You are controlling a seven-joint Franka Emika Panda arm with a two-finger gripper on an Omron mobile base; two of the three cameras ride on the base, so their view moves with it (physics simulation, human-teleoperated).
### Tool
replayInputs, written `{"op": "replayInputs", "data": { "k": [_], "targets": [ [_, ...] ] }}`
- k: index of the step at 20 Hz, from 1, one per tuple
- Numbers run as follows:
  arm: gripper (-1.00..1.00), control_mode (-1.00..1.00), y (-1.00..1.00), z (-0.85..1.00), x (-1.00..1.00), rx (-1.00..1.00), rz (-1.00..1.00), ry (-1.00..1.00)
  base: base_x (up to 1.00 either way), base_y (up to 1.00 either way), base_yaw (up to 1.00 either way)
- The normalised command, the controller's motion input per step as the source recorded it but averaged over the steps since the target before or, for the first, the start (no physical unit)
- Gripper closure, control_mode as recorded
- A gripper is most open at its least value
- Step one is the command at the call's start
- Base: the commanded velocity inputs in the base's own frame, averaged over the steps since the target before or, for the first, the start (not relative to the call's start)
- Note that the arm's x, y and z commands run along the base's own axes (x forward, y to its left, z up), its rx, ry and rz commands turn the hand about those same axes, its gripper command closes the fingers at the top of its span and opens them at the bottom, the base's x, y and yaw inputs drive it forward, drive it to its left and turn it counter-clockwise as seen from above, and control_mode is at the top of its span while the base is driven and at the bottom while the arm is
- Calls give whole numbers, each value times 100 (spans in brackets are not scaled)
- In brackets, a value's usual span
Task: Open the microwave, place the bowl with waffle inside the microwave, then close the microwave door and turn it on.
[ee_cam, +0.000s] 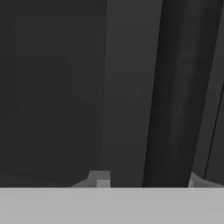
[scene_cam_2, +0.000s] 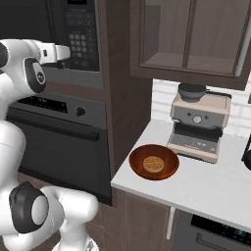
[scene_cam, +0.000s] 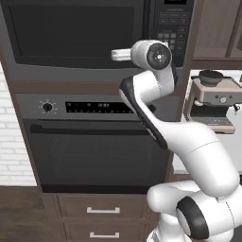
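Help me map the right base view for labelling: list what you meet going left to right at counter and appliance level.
Robot arm → microwave keypad → oven → bowl with waffle → coffee machine.

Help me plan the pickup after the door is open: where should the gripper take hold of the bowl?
Probably the bowl's raised rim, coming straight down from above. It sits upright on the counter; the waffle lies in the middle, so the rim is free.
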Motion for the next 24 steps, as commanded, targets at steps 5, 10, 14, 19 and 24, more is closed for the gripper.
{"op": "replayInputs", "data": {
  "k": [5, 10, 14, 19, 24],
  "targets": [
    [100, -100, 100, -18, -50, -1, 30, 0, 0, 0, 0],
    [100, -100, 100, -23, -99, -9, 20, -4, 0, 0, 0],
    [100, -100, 100, -29, -100, -13, 15, -7, 0, 0, 0],
    [100, -100, 100, -6, -95, -24, 6, 2, 0, 0, 0],
    [100, -100, 100, 0, -89, -45, 4, 17, 0, 0, 0]
  ]
}}
